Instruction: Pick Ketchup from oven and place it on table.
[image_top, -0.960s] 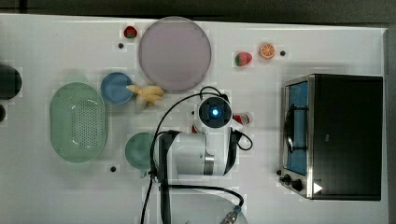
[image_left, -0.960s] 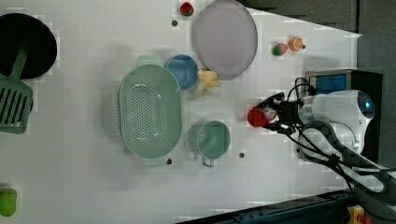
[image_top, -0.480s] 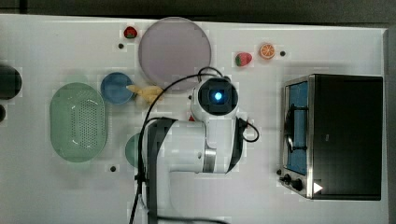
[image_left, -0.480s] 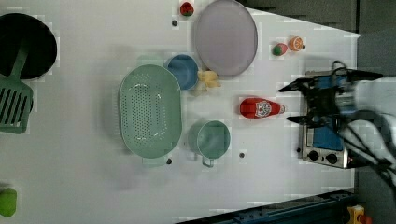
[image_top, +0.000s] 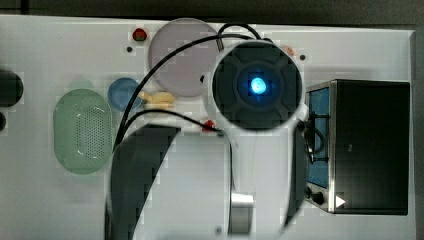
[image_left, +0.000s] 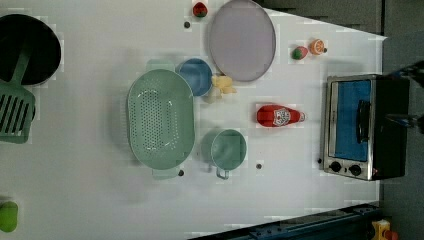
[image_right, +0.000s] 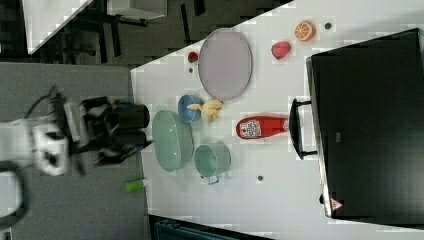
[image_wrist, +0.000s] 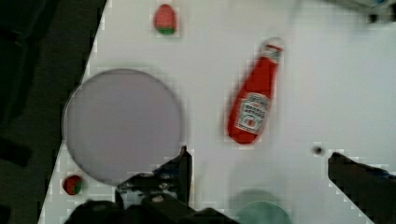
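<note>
Ketchup lies on its side on the table, cap toward the closed oven. My gripper stands fully open, empty, above it.

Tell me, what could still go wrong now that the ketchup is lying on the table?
The ketchup lies on its side on the table, free of the open gripper, so being round it might roll. Its cap points toward the oven, and the mug sits close by, so a roll could bump either.
</note>
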